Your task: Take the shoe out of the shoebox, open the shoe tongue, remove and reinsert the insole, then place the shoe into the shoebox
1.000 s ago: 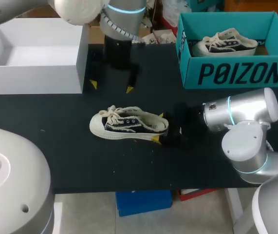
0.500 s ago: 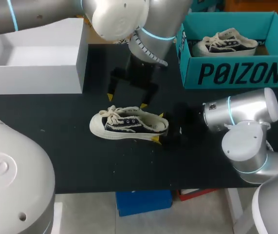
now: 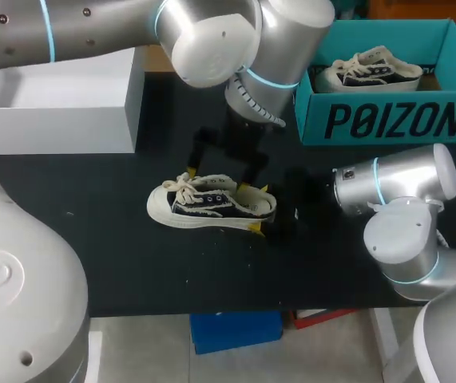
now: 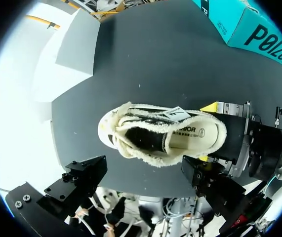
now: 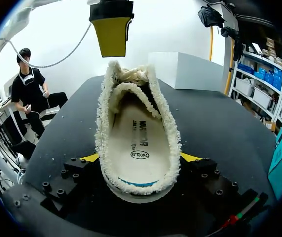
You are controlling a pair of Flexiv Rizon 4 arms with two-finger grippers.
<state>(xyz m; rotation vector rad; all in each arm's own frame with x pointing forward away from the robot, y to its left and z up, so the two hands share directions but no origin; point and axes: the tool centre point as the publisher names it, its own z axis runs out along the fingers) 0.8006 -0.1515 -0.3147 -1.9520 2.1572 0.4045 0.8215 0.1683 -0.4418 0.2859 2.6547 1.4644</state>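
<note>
The shoe (image 3: 212, 203) is standing on its sole on the black table (image 3: 116, 255), outside the teal shoebox (image 3: 387, 120), with its toe pointing toward the left arm's side. The right gripper (image 5: 140, 159) is pinching the heel, one yellow tip pressing on each side. The left gripper (image 3: 216, 179) is hanging just above the laces with its fingers spread wide. The insole (image 5: 138, 143) is lying inside the shoe. A second shoe (image 3: 367, 72) is resting in the shoebox. A white box (image 3: 52, 128) is standing at the far left.
</note>
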